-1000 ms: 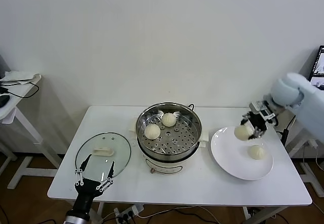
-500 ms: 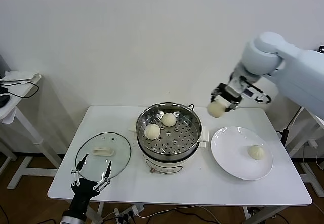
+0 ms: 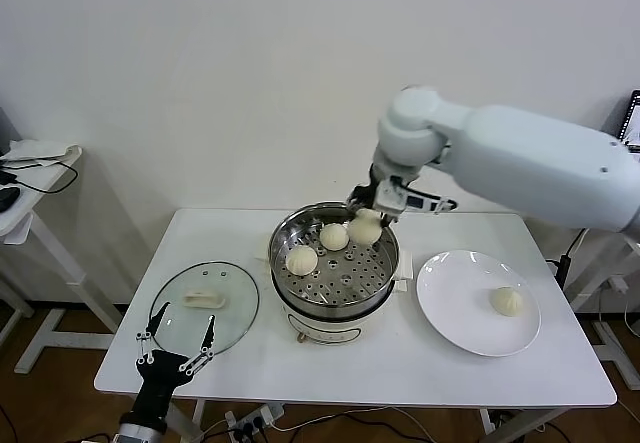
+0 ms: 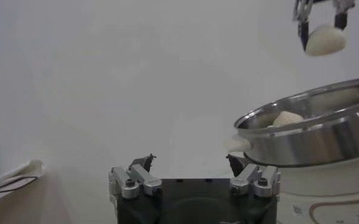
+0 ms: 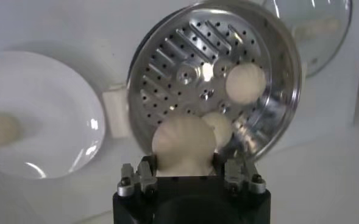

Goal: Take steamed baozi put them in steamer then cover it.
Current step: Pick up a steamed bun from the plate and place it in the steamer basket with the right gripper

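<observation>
Above the steamer's (image 3: 335,263) 1 o'clock rim, the right gripper (image 3: 368,218) holds a bun (image 3: 365,229). Two buns (image 3: 301,259) sit inside. At 7 o'clock, beside the lid (image 3: 204,306), the left gripper (image 3: 176,355) waits wide.

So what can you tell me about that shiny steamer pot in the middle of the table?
The steamer is a round, shiny steel pot on a white base, standing uncovered at the middle of the white table. Inside is a perforated steel tray with two buns resting on it. The right gripper holds a third bun well above the tray. The glass lid lies flat on the table at the robot's left; a white plate lies on its other side.
</observation>
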